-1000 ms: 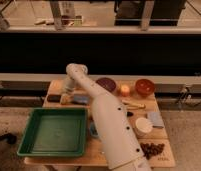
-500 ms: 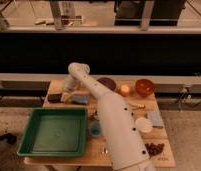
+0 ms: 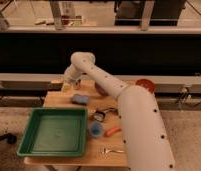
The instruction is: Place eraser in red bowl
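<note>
With the pincer (image 3: 69,85) raised over the surface's (image 3: 56,100) far-left corner, its state untellable, I risk nudging the blue pad (image 3: 79,99) instead of the unseen eraser.

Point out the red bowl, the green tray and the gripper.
red bowl (image 3: 144,84), camera view, on its visible rim.
green tray (image 3: 35,144), camera view, on its front left wall.
gripper (image 3: 69,85), camera view, at the arm's tip over the table's far left.

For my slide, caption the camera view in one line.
White arm reaches over the wooden table, gripper at its far left corner, red bowl far right, green tray in front.
</note>
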Controlling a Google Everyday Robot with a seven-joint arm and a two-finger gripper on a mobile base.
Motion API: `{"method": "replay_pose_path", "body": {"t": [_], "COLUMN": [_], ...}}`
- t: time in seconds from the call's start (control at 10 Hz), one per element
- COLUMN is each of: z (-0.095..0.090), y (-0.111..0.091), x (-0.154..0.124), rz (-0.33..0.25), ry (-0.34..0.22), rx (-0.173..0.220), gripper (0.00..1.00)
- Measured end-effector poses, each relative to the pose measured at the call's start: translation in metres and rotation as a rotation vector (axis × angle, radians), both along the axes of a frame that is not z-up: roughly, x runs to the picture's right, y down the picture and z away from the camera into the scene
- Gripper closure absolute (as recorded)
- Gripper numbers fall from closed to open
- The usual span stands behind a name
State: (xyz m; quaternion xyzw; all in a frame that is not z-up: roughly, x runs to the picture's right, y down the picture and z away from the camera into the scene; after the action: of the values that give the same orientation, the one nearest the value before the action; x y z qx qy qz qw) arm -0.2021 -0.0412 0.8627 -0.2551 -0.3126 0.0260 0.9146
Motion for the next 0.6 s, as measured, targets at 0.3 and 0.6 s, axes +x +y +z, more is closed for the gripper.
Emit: {"method": "replay_pose_path", "body": {"t": [0.3,0.6], "z": [-0.032,-0.039], "y": [-0.021,-0.016], "x": [0.072,0.152], "rz": [0.086,0.184], "ry": [0.067,0.146], "rx": [0.036,0.056], "gripper": [1.00,1.00]}}
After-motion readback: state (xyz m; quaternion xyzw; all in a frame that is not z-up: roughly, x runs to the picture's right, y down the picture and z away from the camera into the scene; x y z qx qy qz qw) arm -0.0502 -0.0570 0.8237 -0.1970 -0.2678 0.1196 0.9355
